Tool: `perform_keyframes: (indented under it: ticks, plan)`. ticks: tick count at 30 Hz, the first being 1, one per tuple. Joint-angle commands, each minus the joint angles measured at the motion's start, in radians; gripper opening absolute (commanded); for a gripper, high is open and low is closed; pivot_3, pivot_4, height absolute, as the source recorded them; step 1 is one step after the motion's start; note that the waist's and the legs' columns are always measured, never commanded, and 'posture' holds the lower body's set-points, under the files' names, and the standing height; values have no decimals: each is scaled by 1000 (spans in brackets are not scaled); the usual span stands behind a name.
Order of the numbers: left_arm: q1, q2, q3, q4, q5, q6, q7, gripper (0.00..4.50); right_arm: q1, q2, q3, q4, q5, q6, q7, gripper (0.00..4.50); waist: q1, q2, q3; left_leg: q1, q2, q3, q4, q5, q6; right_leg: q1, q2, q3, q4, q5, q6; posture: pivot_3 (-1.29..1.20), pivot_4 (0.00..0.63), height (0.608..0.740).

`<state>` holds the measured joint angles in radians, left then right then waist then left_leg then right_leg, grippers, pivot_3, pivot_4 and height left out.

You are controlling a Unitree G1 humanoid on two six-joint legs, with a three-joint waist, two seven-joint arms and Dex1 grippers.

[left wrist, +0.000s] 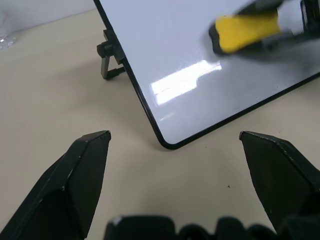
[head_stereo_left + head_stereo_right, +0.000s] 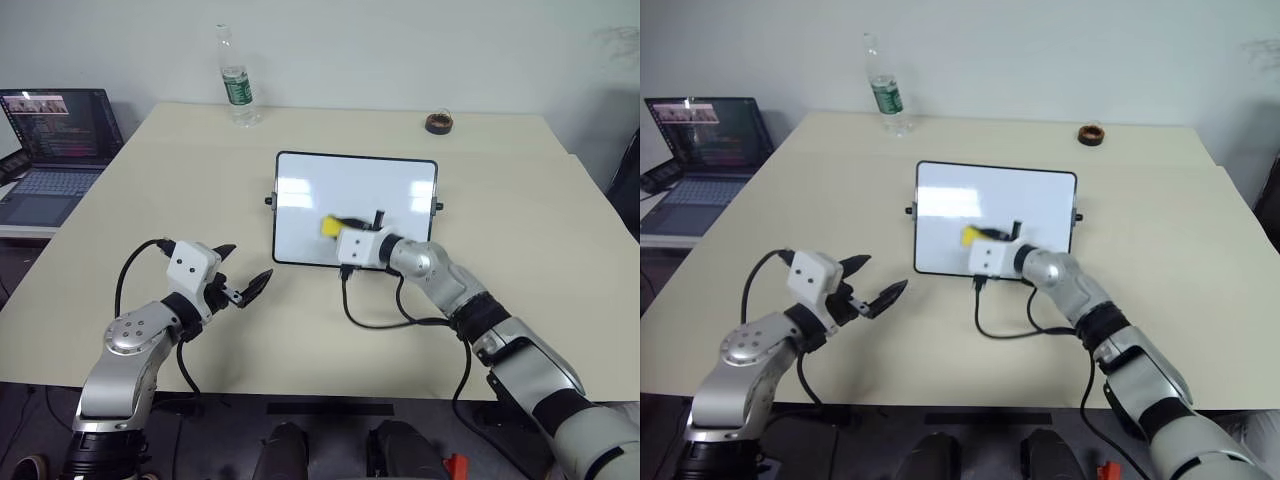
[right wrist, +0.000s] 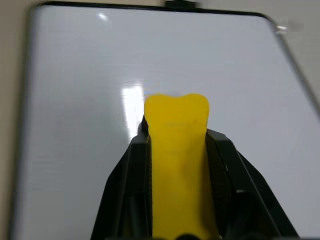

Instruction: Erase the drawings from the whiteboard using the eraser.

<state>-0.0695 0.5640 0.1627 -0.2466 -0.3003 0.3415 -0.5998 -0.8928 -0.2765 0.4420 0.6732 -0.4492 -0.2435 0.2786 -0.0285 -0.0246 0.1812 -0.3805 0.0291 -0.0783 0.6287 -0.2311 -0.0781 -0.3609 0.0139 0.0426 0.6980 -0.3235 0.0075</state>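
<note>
Whiteboard (image 2: 355,195) stands propped at a tilt at the centre of the head-camera frame, slightly above the middle, long side across, with a small black knob on each short side. Its white surface reads clean in every view: no red drawings can be made out on the upper half, the left portion or the near corner seen from the left wrist. Faint strokes could be lost in the glare patches or hidden under the right arm, so a full clearance cannot be confirmed.

Eraser (image 3: 177,165), a yellow block, is clamped between the fingers of the right gripper (image 2: 335,224) and sits over the lower middle of the board; whether its dark underside presses on the surface cannot be told for certain, though it appears to be in contact or very close. Judgement: wiping is well advanced, possibly near complete; what remains is a pass over the lower right strip beneath the arm and a check of the reflective areas.

Left gripper (image 2: 243,273) hangs over the bare worktop at the lower left of the frame, near the board's lower left corner but apart from it, fingers spread wide and holding nothing.

Worktop (image 2: 150,200) is a pale beige surface, plain and uncluttered. A clear plastic bottle (image 2: 236,85) stands at upper centre-left, a dark round ring (image 2: 439,123) lies at upper right, and an open laptop (image 2: 55,150) sits on a lower side surface at the far left. A plain pale wall closes the background.
</note>
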Motion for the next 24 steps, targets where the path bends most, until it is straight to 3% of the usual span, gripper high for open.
perform_keyframes:
  ticks: [1, 7, 16, 20, 24]
  plan:
    - [-12, 5, 11, -38, -3, -8, 4, 4500, 15, -31, -27, 53, -6, 52, 9, 1090, 0, 0, 0, 0, 0, 0, 0, 0, 0, 0, 0, 0, -1, 0, 0, 0, 150, 740]
    - [-11, 4, 10, -42, -5, -5, 5, 4500, 136, -76, 98, -30, -43, 34, 290, 1090, -2, -1, -2, 1, 0, 0, -2, 0, 0, 1, 0, 0, -1, 0, 0, 0, 150, 740]
    - [-19, 7, 7, -46, -8, 5, 2, 4500, 178, -91, 86, -178, -66, 37, 255, 1090, -1, 0, -1, 8, 1, 0, -2, 0, 0, 8, 0, 1, -2, -3, 3, 0, 150, 740]
    - [-59, 5, -21, -56, -11, 20, -8, 4500, 234, -65, -82, -416, 88, 151, 241, 1090, 3, -1, 0, -1, 1, 0, -3, 0, 0, -1, 0, 0, -2, -2, 2, 0, 150, 740]
    - [-139, 16, -75, -81, -43, 95, -48, 4500, 321, -42, -268, -710, 240, 346, 226, 1090, 6, 0, 2, -21, 1, -1, 0, 1, -1, -18, -2, -1, 0, 2, 0, 0, 150, 740]
